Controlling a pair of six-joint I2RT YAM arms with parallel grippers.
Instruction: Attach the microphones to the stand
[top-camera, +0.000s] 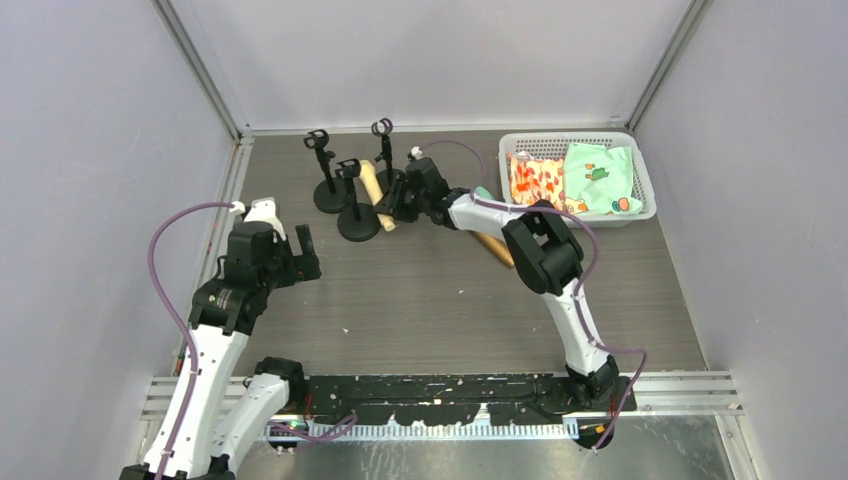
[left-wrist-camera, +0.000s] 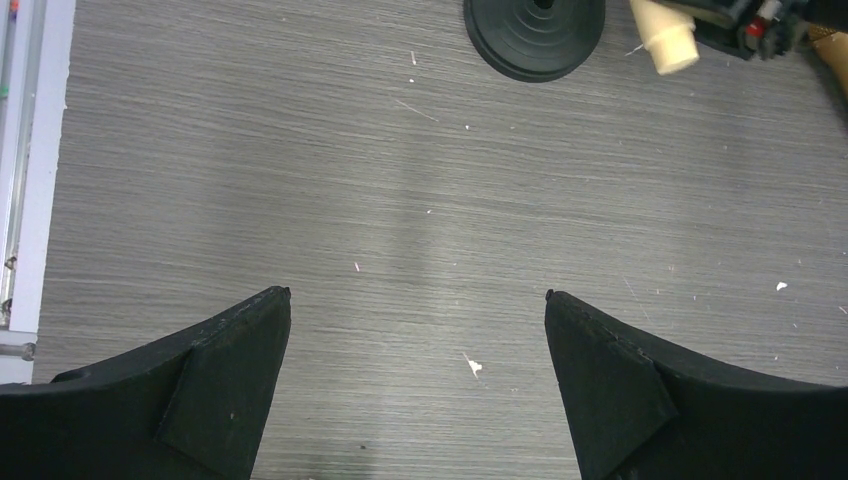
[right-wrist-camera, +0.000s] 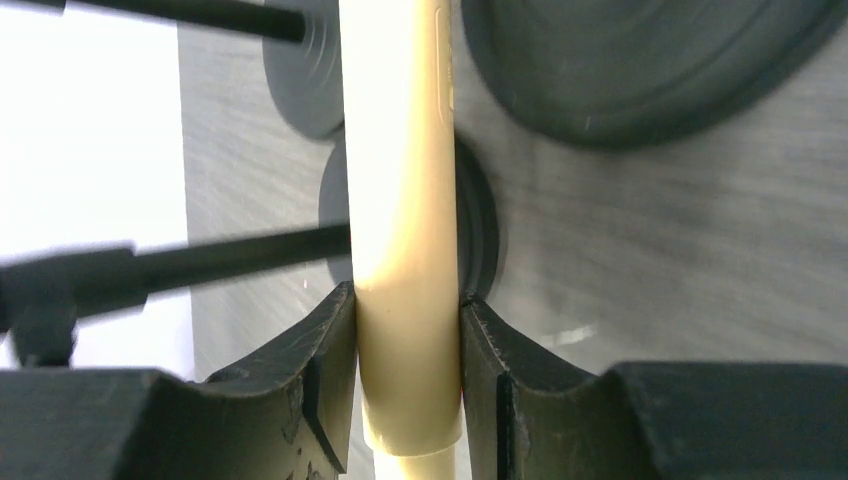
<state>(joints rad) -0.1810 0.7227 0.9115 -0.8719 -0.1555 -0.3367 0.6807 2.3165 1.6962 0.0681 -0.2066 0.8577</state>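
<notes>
One cream microphone (right-wrist-camera: 400, 150) sits pinched near its tail end in the right gripper (right-wrist-camera: 408, 300), its length running on beyond the fingers, in among three stands (top-camera: 357, 225). One post (right-wrist-camera: 240, 250) lies just to that gripper's left. The left gripper (left-wrist-camera: 418, 295) hangs wide over the table (left-wrist-camera: 300, 150), well apart.

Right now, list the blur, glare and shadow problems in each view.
Right wrist: the cream-yellow microphone is fairly sharp, the stands behind it blur, and the left side is blown out white. Left wrist: the table shows crisp grain, with one faint shadow band down the middle. Top external: evenly lit, no glare.
</notes>
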